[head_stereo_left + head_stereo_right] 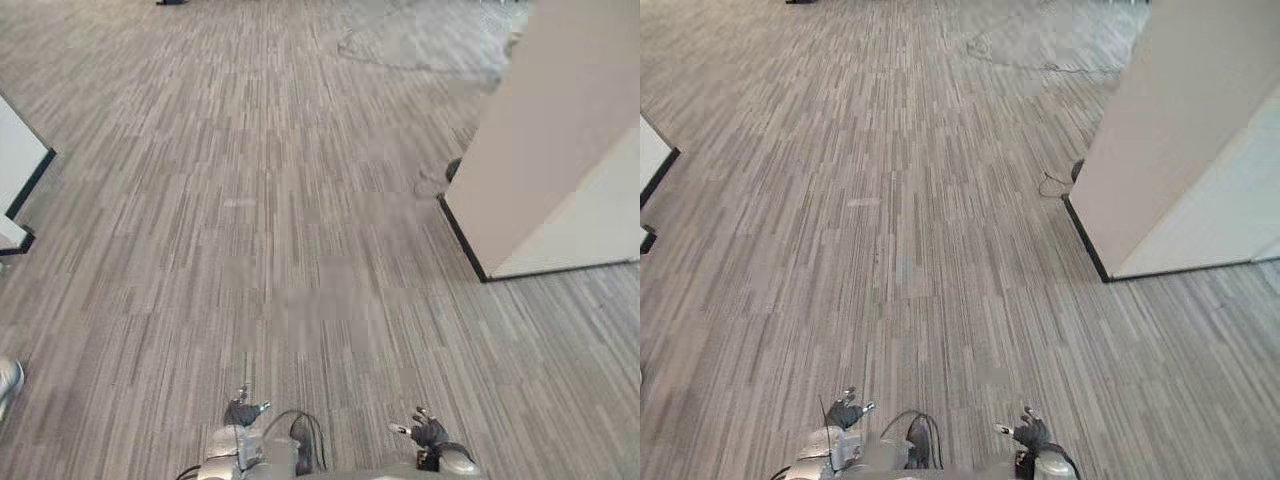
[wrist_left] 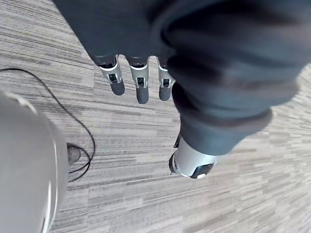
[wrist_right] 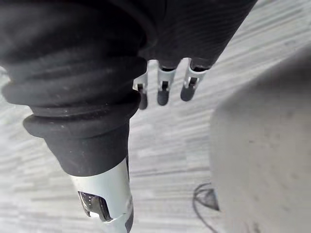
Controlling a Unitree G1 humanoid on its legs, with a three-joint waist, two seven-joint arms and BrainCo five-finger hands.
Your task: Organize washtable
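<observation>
Grey striped carpet (image 1: 280,200) stretches ahead of me. My left hand (image 1: 243,410) hangs low at the bottom of the eye views, fingers relaxed, holding nothing. In the left wrist view its fingers (image 2: 138,82) are straight above the carpet, and the thumb (image 2: 192,162) stands apart. My right hand (image 1: 428,432) hangs low on the other side, also open with nothing in it. The right wrist view has its fingers (image 3: 163,90) straight and its thumb (image 3: 104,194) apart from them.
A tall white partition (image 1: 560,150) with a dark base strip stands on the right, with a thin cable (image 1: 1055,183) on the floor at its near corner. A white panel (image 1: 20,160) with a dark edge stands at the left.
</observation>
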